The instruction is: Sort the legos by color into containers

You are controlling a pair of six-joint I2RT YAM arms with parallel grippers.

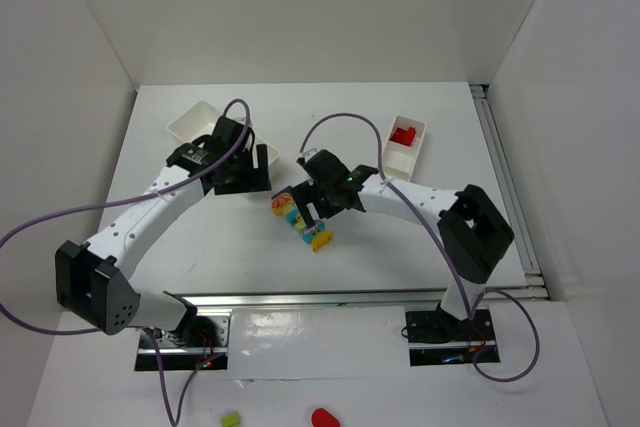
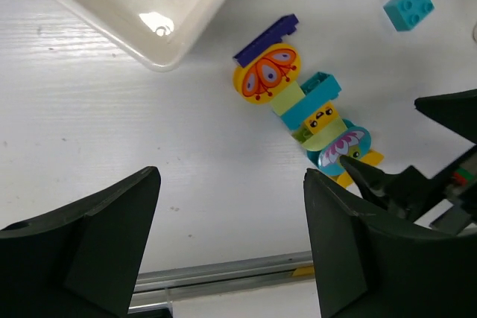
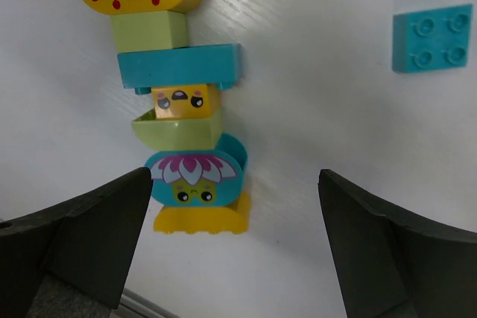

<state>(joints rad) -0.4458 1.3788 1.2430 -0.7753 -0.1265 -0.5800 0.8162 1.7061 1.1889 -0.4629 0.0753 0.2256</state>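
Jaws wide, lego stack (image 3: 182, 61) lying diagonally

I have two arms of white tubes joined by chunky black housings: my left arm (image 1: 150, 212) at the left of the overhead frame, my right arm (image 1: 415, 197) at the right. A purple cable (image 1: 40, 222) loops off each. My left hand (image 2: 231, 251) and right hand (image 3: 235, 236) are black, with broad matte wedge-shaped fingers (image 2: 82, 251). The black base plates (image 1: 448, 332) carry small red and orange wires.
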